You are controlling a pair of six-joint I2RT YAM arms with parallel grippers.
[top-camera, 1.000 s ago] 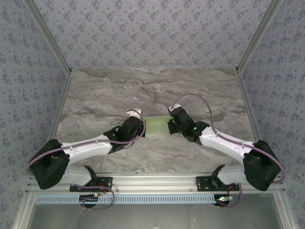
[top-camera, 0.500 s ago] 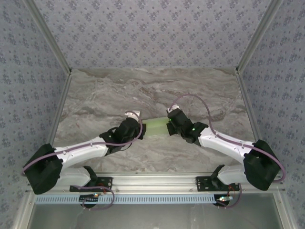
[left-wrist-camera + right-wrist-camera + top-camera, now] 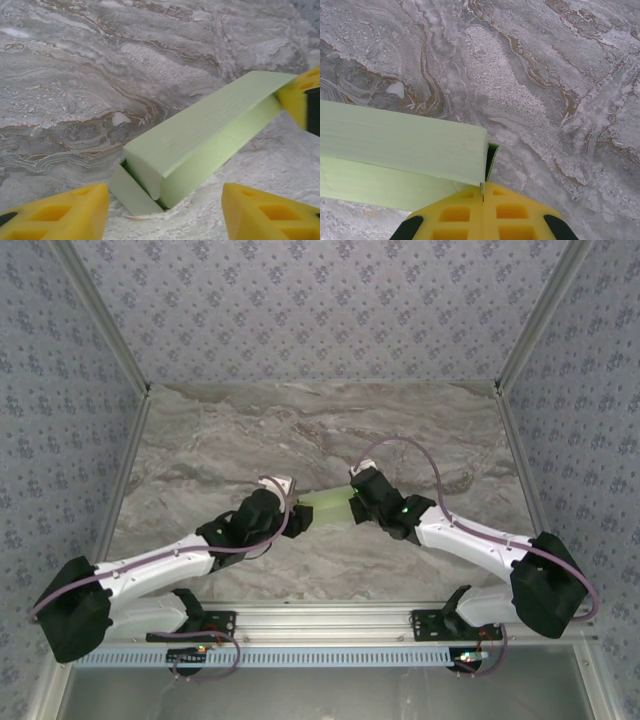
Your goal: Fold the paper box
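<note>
Paper box (image 3: 325, 506) mid-table, formed into a long tube. Left gripper (image 3: 162, 215) has backed off its end, fingers now apart (end flap untucked). Right gripper (image 3: 483, 192) pinches the far flap. End closure probably next.

I can read no words, numbers, labels, brands or signs in any of my views. The paper box (image 3: 200, 132) shows only plain pale green card on the faces I can see.
</note>
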